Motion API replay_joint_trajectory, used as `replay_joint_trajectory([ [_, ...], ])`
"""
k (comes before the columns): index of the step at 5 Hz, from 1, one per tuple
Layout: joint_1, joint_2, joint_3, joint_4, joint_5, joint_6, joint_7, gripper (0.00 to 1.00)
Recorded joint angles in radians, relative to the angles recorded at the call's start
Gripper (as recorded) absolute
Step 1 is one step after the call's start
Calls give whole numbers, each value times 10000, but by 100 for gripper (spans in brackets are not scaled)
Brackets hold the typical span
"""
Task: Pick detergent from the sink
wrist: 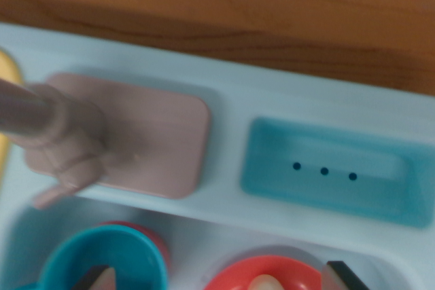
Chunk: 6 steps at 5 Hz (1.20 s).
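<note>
wrist view, blurred: wood counter (272, 11) behind pale sink unit (272, 100); end effector (217, 280) grip state unclear.

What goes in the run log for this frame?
phase: approach | gripper: open, empty | below: red item, teal cup | faucet at left

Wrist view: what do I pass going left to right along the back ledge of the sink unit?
Yellow edge → pink faucet on its pink base plate → teal soap tray with three holes.
</note>
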Motion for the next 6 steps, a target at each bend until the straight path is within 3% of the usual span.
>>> replay_joint_trajectory([
  [1, 0, 0, 0, 0, 0, 0, 0, 0],
  [2, -44, 99, -51, -289, 68, -386, -268, 0],
  [3, -44, 99, -51, -289, 68, -386, -268, 0],
  [4, -86, 192, -100, -562, 133, -750, -521, 0],
  [5, -86, 192, -100, -562, 133, -750, -521, 0],
  [6, -123, 277, -143, -809, 191, -1079, -749, 0],
])
